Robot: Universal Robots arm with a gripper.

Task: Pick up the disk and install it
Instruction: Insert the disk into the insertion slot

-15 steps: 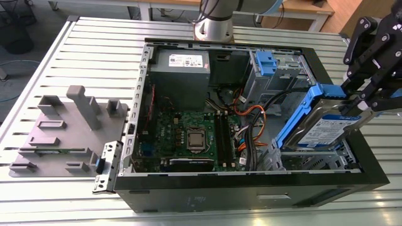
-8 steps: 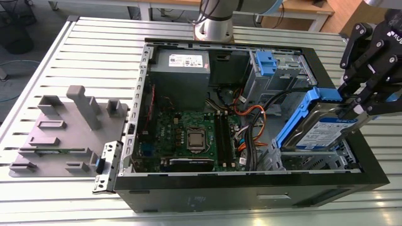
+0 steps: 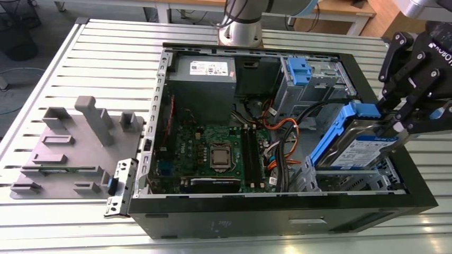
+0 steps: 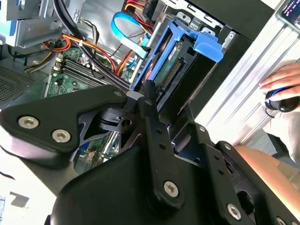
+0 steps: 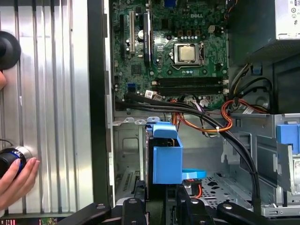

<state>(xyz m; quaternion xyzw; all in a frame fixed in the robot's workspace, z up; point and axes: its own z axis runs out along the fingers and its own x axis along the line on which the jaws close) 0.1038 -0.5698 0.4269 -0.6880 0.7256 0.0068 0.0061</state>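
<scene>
The tool (image 3: 395,123) clamps the disk (image 3: 361,147), tilted inside the computer case (image 3: 282,211); likely stiff, dense, shock-sensitive, best held by its rigid sides.

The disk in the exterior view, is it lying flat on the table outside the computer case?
No, the disk hangs tilted in the gripper over the open computer case, at the exterior view's right.
</scene>
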